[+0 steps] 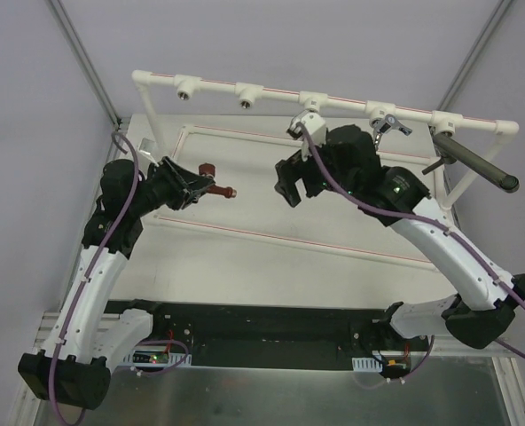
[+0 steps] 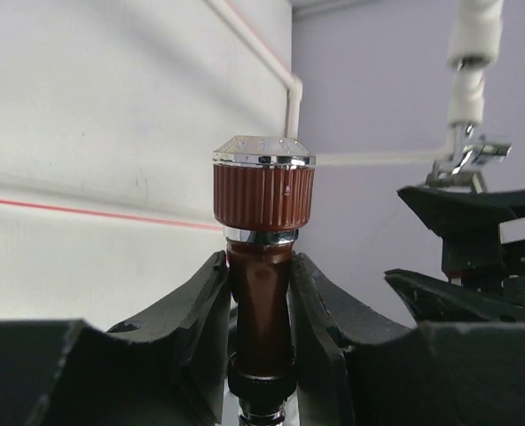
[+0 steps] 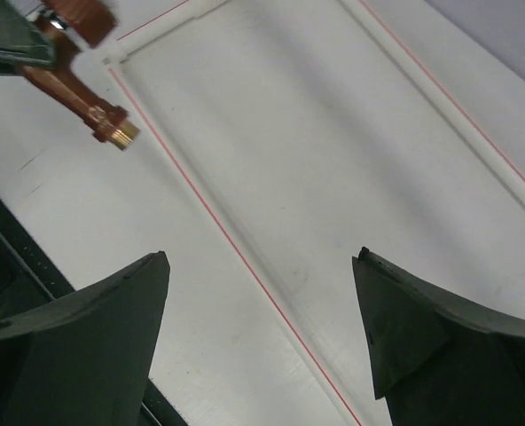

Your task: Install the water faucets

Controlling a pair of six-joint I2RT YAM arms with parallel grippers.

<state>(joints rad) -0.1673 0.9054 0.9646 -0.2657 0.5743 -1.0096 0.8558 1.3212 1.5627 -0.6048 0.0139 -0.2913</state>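
My left gripper (image 1: 194,185) is shut on the reddish-brown water faucet (image 1: 213,184), held above the white board. In the left wrist view its ribbed knob (image 2: 264,191) stands up above the black fingers (image 2: 200,302), which clamp the stem (image 2: 261,293). The brass threaded end (image 3: 121,133) points toward the right arm. My right gripper (image 3: 261,257) stands open and empty over the board, a short way right of that faucet (image 3: 76,84). The silver-grey water faucet (image 1: 387,121) with its lever sits in a tee on the white pipe rail (image 1: 342,102); it also shows in the left wrist view (image 2: 465,161).
The pipe rail carries several tee fittings, among them two with open sockets at the left (image 1: 184,86) (image 1: 246,92). A white frame with red lines (image 1: 280,240) lies on the board. A dark cylindrical bar (image 1: 475,160) juts out at the right end of the rail.
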